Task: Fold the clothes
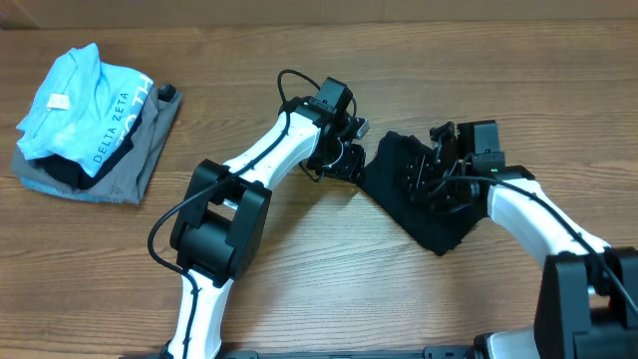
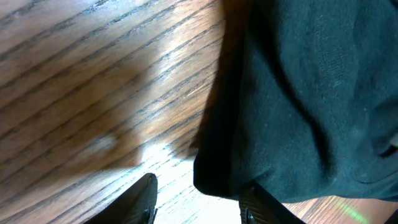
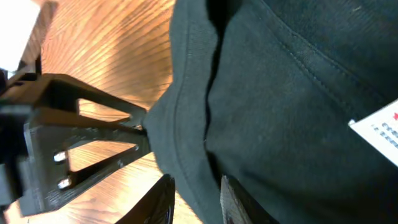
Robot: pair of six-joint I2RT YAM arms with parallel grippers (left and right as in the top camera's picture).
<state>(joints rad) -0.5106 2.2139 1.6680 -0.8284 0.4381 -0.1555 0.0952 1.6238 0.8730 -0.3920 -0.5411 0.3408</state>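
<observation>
Wood-grain table under soft light
The brown table point(image 1: 329, 269) fills the view, its grain running left to right, with bright patches of sheen in the close views.

Overhead: bright, even light from above, sharp edge to edge. My arms cast only soft shadows on the brown wood-grain table point(image 1: 329, 269).

Left wrist cam: dimmer and soft-focus. There's a white glare patch on the wood just ahead of my left gripper point(image 2: 199, 208), and the fingertips are blurred.

Right wrist cam: warm orange wood. The black cotton T-shirt point(image 3: 280, 124) below my right gripper point(image 3: 196, 205) is v. dark, seams readable.
</observation>
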